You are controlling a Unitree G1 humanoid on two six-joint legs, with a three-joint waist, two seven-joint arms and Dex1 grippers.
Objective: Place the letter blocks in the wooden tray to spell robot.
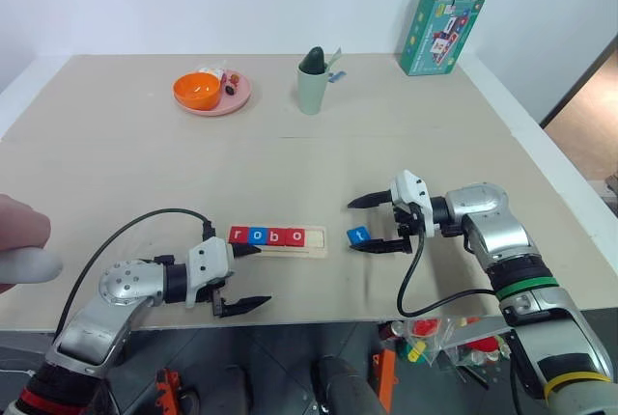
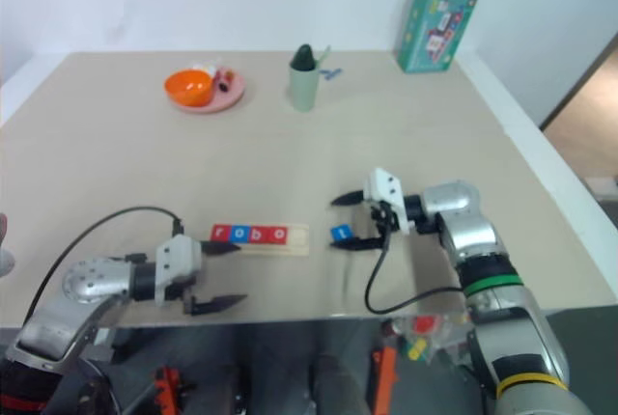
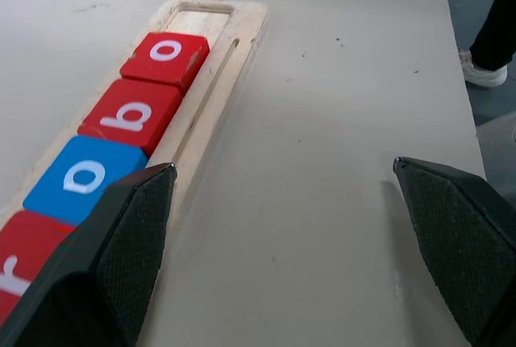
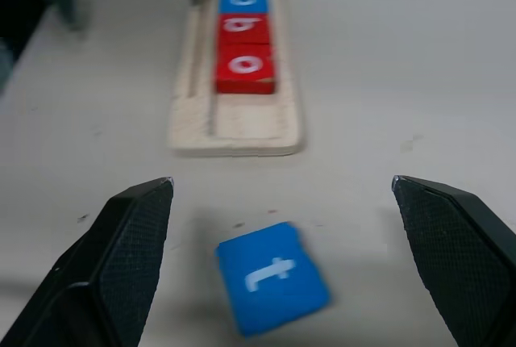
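Four letter tiles sitting in the long pale-wood tray [image 1: 277, 239]; the blue "t" tile [image 1: 358, 235] lying on the table just beyond its empty end.
The right wrist view is showing the "t" between the spread right gripper [image 4: 282, 274]; the left wrist view is showing the left gripper [image 3: 298, 242] spread beside the tray.

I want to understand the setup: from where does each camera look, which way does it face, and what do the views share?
Eye views: from the head, forward and down over the table; both arms show.
Left wrist view: along the open left claw at the wooden tray.
Right wrist view: along the open right claw at the blue t block.
Shared: tray holding r, o, b, o.
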